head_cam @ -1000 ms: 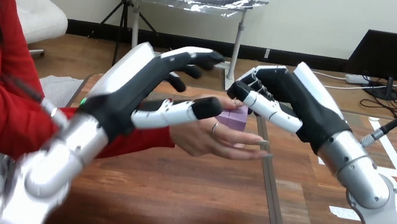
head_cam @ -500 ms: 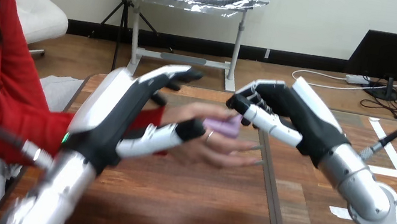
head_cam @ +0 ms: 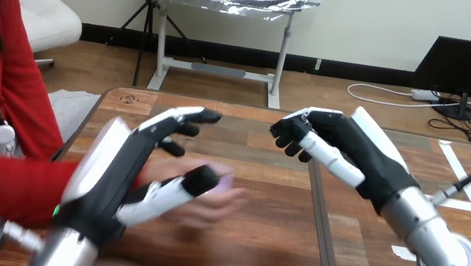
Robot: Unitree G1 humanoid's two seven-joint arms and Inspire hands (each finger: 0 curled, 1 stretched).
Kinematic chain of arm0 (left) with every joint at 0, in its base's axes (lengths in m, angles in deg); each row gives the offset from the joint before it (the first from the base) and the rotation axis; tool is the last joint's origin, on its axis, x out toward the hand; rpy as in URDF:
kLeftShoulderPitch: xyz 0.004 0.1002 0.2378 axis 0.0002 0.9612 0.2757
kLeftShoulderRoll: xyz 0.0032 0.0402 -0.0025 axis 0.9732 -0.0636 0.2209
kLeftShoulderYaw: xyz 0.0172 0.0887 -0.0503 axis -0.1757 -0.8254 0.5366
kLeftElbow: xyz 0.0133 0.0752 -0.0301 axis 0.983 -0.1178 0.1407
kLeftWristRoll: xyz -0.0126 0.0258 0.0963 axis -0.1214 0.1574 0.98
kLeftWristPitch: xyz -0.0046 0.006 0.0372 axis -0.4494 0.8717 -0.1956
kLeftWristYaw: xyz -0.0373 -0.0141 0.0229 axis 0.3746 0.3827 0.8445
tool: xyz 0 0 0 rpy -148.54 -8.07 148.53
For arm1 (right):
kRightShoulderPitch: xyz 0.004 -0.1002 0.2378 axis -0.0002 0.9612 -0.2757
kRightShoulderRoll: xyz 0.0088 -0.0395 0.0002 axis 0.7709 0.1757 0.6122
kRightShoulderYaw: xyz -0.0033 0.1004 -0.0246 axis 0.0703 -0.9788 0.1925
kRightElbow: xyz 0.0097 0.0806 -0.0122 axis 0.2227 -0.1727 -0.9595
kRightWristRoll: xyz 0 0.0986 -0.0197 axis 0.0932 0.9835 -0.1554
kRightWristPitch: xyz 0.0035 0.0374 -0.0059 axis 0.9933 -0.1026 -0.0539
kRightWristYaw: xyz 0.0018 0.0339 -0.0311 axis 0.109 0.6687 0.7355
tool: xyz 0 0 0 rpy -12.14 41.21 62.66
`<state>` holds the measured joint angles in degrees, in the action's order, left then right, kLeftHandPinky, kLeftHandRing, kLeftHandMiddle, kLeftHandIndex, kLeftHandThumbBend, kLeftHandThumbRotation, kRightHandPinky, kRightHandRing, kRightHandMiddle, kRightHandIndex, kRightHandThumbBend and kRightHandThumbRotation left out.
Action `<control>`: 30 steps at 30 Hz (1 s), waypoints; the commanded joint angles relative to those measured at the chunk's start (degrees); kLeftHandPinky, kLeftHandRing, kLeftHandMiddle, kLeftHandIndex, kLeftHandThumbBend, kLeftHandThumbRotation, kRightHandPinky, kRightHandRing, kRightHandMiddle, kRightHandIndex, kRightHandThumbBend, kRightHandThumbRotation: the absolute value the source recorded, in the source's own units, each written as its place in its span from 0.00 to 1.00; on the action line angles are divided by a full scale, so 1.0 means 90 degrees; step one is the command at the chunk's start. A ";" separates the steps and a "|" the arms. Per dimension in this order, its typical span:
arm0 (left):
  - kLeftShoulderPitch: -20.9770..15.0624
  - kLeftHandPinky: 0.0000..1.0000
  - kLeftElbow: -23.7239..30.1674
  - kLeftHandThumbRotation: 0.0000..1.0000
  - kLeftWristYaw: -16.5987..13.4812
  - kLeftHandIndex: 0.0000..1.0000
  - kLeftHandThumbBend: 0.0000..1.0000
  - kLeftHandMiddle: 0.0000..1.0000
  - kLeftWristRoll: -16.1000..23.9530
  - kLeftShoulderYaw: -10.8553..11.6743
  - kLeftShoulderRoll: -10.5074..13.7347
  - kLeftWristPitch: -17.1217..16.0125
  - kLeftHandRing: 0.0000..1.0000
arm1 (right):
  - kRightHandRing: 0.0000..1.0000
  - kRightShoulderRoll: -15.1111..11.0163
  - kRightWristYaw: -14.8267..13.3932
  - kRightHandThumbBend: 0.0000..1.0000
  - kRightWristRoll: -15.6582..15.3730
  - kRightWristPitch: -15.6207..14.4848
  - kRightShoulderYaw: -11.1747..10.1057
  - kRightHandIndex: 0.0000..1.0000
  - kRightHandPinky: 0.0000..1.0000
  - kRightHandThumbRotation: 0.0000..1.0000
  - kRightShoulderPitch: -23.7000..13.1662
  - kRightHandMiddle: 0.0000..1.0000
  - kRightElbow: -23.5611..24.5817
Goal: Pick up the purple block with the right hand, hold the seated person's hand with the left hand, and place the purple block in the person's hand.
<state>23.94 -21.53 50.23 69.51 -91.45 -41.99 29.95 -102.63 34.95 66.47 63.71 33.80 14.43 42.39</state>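
Brown wooden worktop (head_cam: pixel 232 263) lies under the left hand (head_cam: pixel 118 171), fingers straight, beside the person's hand (head_cam: pixel 211 197), blurred; the right hand (head_cam: pixel 338 147) hovers apart, fingers curled, empty.

Black-framed left hand (head_cam: pixel 116 174): white shell on the back, black-and-white jointed fingers with black tips, small green light near the wrist. Right hand (head_cam: pixel 349 146): same build. Left forearm (head_cam: pixel 62 257) and right forearm (head_cam: pixel 432 242): rounded silver metal segments.
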 commanded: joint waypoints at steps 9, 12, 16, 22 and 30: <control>0.0715 0.76 0.0518 1.00 0.0300 0.76 0.70 0.79 -0.0765 0.0042 -0.0165 -0.0912 0.81 | 0.75 0.0655 -0.0111 0.70 0.1025 0.0432 -0.0492 0.80 0.62 1.00 0.1041 0.79 0.1143; 0.0951 0.77 0.0590 1.00 0.0363 0.76 0.67 0.79 -0.0807 0.0064 -0.0157 -0.1051 0.81 | 0.78 0.0819 -0.0128 0.72 0.1215 0.0381 -0.0547 0.82 0.65 1.00 0.1316 0.81 0.1389; 0.1278 0.77 0.0711 1.00 0.0338 0.76 0.63 0.78 -0.0768 0.0119 -0.0215 -0.1221 0.80 | 0.82 0.1007 -0.0066 0.75 0.1508 0.0393 -0.0600 0.85 0.69 1.00 0.1690 0.85 0.1662; 0.1559 0.74 0.0644 1.00 0.0297 0.74 0.59 0.75 -0.0844 0.0175 -0.0289 -0.1665 0.76 | 0.87 0.1301 -0.0102 0.78 0.1865 0.0360 -0.0661 0.89 0.77 1.00 0.2233 0.88 0.2096; 0.1797 0.71 0.0629 1.00 0.0375 0.72 0.63 0.72 -0.1369 0.0099 -0.0446 -0.1858 0.72 | 0.90 0.1619 -0.0089 0.76 0.2208 0.0265 -0.0671 0.91 0.88 1.00 0.2876 0.91 0.2603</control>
<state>41.50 -17.89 53.55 60.00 -91.04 -44.28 14.81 -89.91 34.48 83.65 65.92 29.61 39.77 60.19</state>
